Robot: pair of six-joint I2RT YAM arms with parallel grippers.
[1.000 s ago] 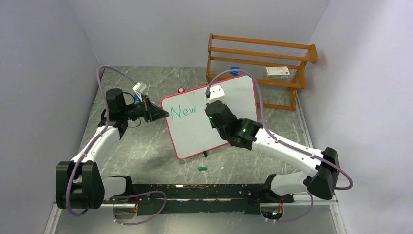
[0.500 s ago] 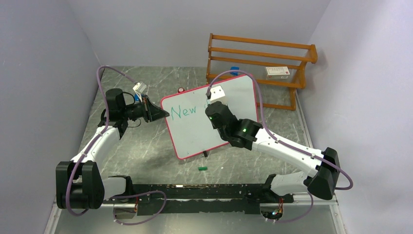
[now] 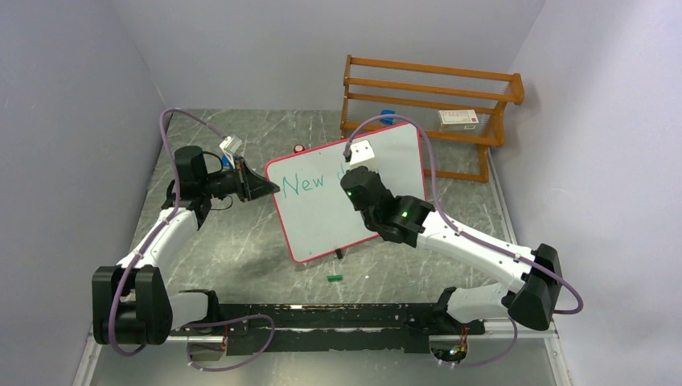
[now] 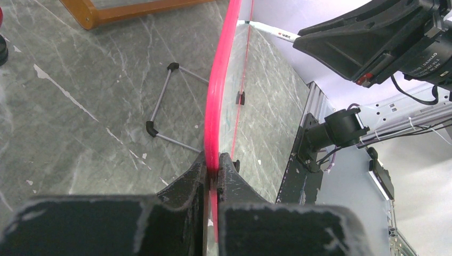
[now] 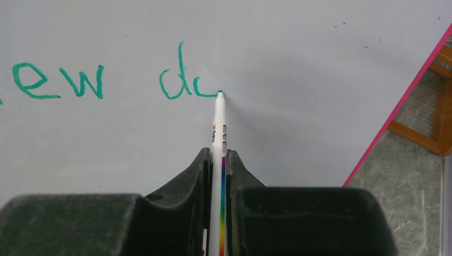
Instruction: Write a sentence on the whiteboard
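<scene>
The whiteboard [image 3: 322, 229] stands tilted at centre frame, and the left gripper [image 4: 213, 162] pinches its pink rim. The right gripper [image 5: 217, 154] clamps a pen [image 5: 219, 114], its tip on the board, ending the green sentence [image 3: 304, 185], upper left: "New d" plus a curl.

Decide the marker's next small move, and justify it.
Probably sweep the marker tip up and round to close the half-drawn letter: it rests on the whiteboard at the end of an open curve just after the green "d".
</scene>
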